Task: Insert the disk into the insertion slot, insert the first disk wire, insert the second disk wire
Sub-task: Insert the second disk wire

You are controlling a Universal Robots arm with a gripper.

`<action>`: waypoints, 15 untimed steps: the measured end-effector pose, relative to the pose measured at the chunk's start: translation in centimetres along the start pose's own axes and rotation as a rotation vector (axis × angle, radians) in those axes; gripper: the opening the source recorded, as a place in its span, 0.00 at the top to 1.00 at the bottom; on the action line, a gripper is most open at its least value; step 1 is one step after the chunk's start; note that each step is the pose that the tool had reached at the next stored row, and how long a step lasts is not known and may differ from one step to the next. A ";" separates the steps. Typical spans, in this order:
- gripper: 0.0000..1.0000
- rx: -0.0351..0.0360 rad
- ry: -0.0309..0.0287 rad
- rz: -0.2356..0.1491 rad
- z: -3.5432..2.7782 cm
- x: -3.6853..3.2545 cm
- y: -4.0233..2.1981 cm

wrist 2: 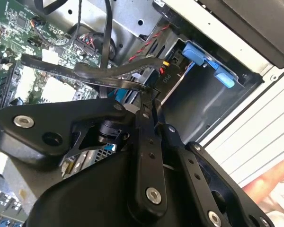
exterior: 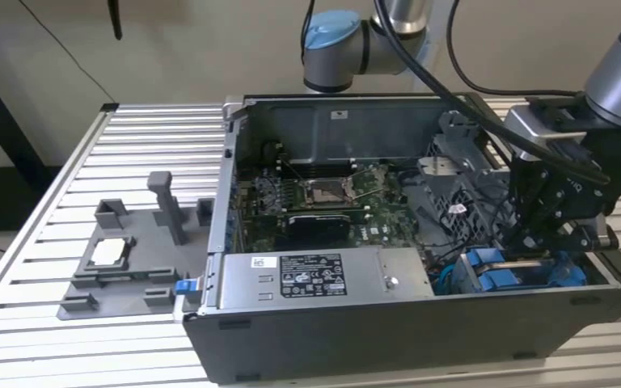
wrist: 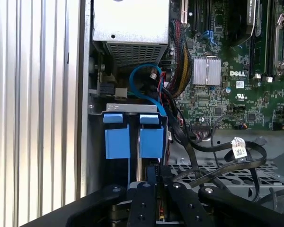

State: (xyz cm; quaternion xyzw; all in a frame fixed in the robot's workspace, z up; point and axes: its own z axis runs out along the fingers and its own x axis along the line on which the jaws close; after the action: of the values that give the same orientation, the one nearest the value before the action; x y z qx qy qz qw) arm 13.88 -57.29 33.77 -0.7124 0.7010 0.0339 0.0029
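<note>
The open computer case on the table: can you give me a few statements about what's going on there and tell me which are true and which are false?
1. The gripper is down inside the computer case, at the exterior view's right. True.
2. The case lies on a bare wooden floor. False: it lies on a ribbed metal table.
3. Blue plastic tabs show at the drive bay near the gripper. True.
4. The grey power supply box lies outside the case. False: it sits inside the case.
5. A grey fixture stands beside the case. True.

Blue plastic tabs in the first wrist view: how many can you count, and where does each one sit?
2. The blue tabs sit side by side on the grey insertion slot: one nearer the ribbed table, the other nearer the motherboard. Others may be hidden.
</note>
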 end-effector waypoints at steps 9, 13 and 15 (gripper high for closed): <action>0.84 -0.0009 -0.0004 0.000 0.02 0.00 0.00; 0.70 -0.0014 -0.0001 0.000 -0.06 0.00 0.00; 0.70 -0.0017 -0.0004 0.000 -0.34 -0.02 0.02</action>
State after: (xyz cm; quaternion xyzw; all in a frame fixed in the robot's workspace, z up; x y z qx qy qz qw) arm 13.88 -57.29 34.11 -0.7124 0.7010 0.0347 0.0025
